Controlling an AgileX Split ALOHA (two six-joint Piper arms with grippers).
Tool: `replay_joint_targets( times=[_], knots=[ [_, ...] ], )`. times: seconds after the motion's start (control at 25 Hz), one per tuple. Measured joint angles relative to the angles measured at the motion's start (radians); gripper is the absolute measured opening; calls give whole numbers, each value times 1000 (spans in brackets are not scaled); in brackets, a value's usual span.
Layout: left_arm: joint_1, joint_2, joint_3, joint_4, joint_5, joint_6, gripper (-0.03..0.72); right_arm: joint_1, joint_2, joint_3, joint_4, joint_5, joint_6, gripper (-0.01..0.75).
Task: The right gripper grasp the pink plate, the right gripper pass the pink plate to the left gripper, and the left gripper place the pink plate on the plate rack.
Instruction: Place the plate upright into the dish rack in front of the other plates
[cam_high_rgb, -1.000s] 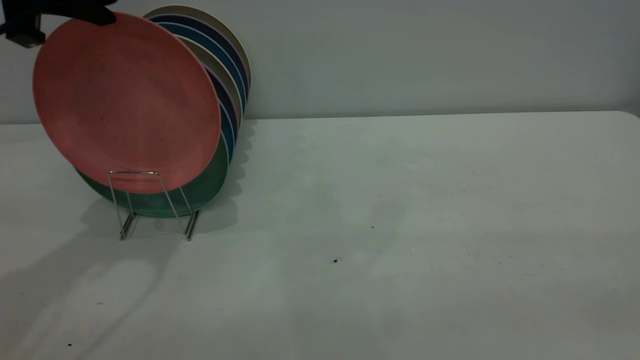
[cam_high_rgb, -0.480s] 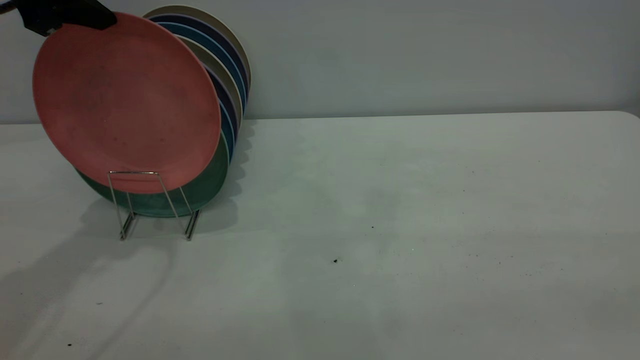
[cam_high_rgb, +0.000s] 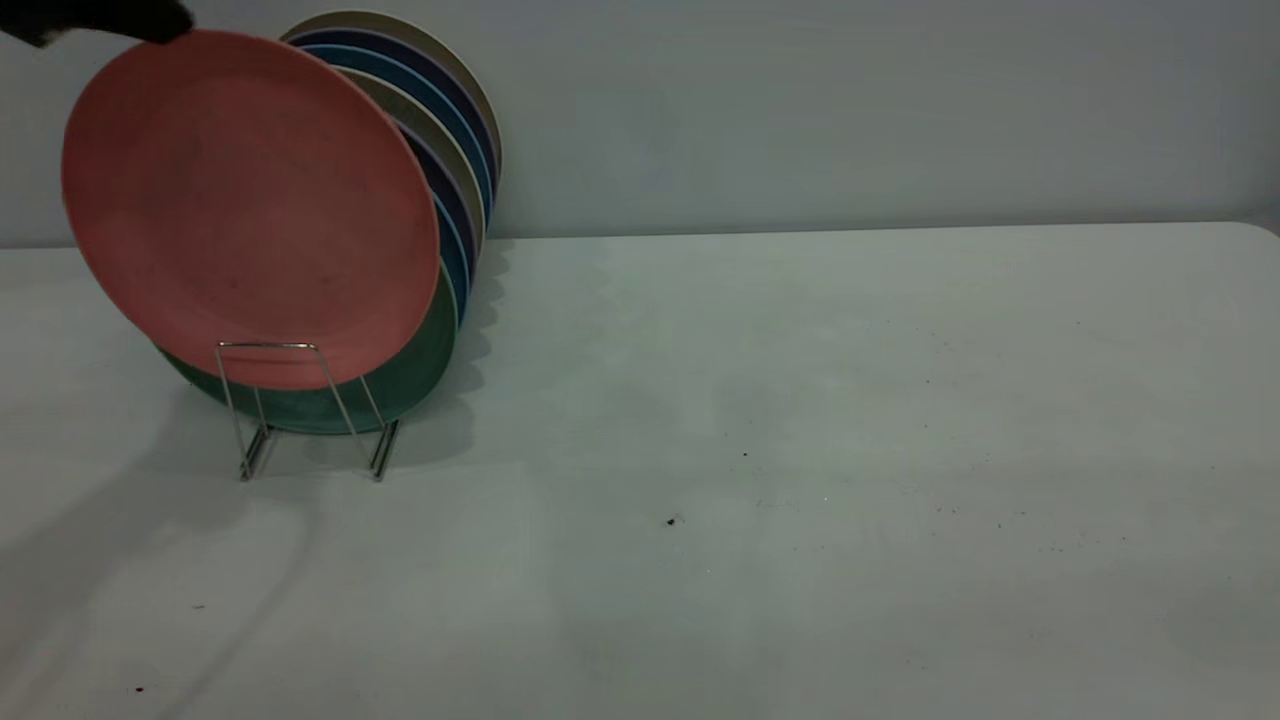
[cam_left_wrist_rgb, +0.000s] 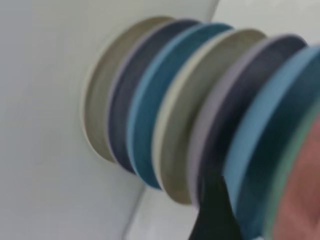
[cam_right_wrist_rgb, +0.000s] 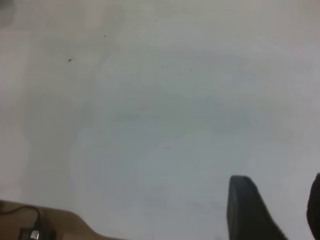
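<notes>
The pink plate (cam_high_rgb: 250, 205) is just let go, its lower edge still above the bottom of the front slot of the plate rack (cam_high_rgb: 270, 400), leaning back on the teal-green plate (cam_high_rgb: 415, 375). The left gripper (cam_high_rgb: 110, 18) is at the top left corner, its tip just at the plate's upper rim, and looks open and off the plate. In the left wrist view one black finger (cam_left_wrist_rgb: 212, 215) shows beside the pink plate's rim (cam_left_wrist_rgb: 305, 200). The right gripper (cam_right_wrist_rgb: 280, 210) is open and empty above bare table, out of the exterior view.
Behind the pink plate the rack holds several more plates (cam_high_rgb: 455, 140), blue, dark blue and beige, also in the left wrist view (cam_left_wrist_rgb: 165, 105). The white table (cam_high_rgb: 800, 450) runs to the right. A table edge with a cable shows in the right wrist view (cam_right_wrist_rgb: 35, 227).
The left gripper has drawn back up and to the left off the pink plate's top rim. The plate has sunk slightly in the rack.
</notes>
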Motion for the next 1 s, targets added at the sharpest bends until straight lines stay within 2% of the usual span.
replay_joint_targets(
  times=[0.16,0.72,0.84,1.0],
  knots=[
    [42,-1,0,2,64,-9,572,0,0,0,0,0,0,312],
    [48,-135,0,2,64,-21,572,3,0,0,-2,-13,0,312],
    [48,-174,0,2,74,-99,572,61,0,0,-46,13,5,312],
    [48,-259,0,8,138,-348,572,154,0,0,-147,39,90,312]
  ],
)
